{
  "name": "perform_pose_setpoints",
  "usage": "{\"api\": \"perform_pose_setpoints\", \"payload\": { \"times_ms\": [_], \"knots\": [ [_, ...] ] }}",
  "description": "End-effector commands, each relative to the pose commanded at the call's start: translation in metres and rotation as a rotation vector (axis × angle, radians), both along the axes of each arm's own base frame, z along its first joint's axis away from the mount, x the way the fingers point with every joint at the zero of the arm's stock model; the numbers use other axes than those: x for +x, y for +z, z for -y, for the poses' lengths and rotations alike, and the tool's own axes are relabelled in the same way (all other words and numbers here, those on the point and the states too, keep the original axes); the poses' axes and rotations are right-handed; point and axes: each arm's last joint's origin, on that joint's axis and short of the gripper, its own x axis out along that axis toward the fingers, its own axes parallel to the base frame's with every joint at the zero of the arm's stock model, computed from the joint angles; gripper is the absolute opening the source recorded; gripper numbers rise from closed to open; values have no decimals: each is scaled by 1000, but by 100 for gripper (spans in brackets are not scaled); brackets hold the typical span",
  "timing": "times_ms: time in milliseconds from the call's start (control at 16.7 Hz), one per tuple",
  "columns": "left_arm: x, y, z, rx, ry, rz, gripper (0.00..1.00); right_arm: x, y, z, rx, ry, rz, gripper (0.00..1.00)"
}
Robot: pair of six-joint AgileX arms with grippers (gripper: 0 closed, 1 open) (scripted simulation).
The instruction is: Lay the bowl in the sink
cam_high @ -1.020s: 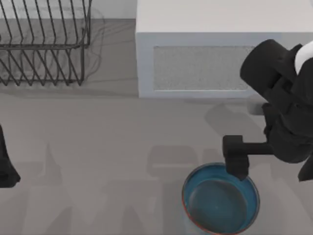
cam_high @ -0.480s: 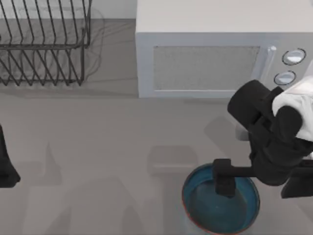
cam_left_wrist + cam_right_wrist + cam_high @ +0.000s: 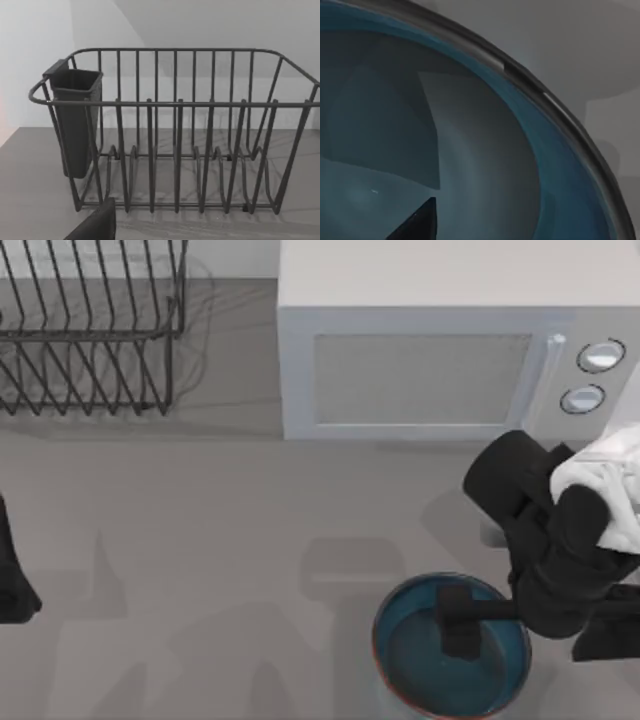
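Top view: the bowl (image 3: 450, 648) sits on the grey surface (image 3: 230, 540) near the front edge, right of centre, in front of the microwave (image 3: 440, 350); the right pincer (image 3: 458, 622) now hangs over the bowl's interior, having travelled from the far rim a second ago to a point inside it (whether its fingers are spread or pressed together cannot be told, and nothing is seen pinched). The left arm (image 3: 12, 580) is parked at the left edge; the wire dish rack (image 3: 90, 330) stands at the far left. Left wrist view: the dish rack (image 3: 175, 135) with its dark cutlery cup (image 3: 75, 120), and the left pincer's state cannot be told. Right wrist view: the bowl's glossy teal wall (image 3: 520, 150) and dark rim (image 3: 530, 85) seen close. The shift inward suggests the approach to a grasp is nearly complete; the bowl is judged not yet lifted, so the carry remains to be done.
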Motion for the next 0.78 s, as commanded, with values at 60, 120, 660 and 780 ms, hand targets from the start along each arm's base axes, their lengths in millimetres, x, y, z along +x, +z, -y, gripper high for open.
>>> {"api": "perform_pose_setpoints", "payload": {
  "times_ms": [60, 120, 660, 780],
  "knots": [
    [0, 0, 0, 0, 0, 0, 100, 0, 0, 0, 0, 0, 0, 85],
    [0, 0, 0, 0, 0, 0, 100, 0, 0, 0, 0, 0, 0, 77],
    [0, 0, 0, 0, 0, 0, 100, 0, 0, 0, 0, 0, 0, 10],
    [0, 0, 0, 0, 0, 0, 100, 0, 0, 0, 0, 0, 0, 0]
  ]
}}
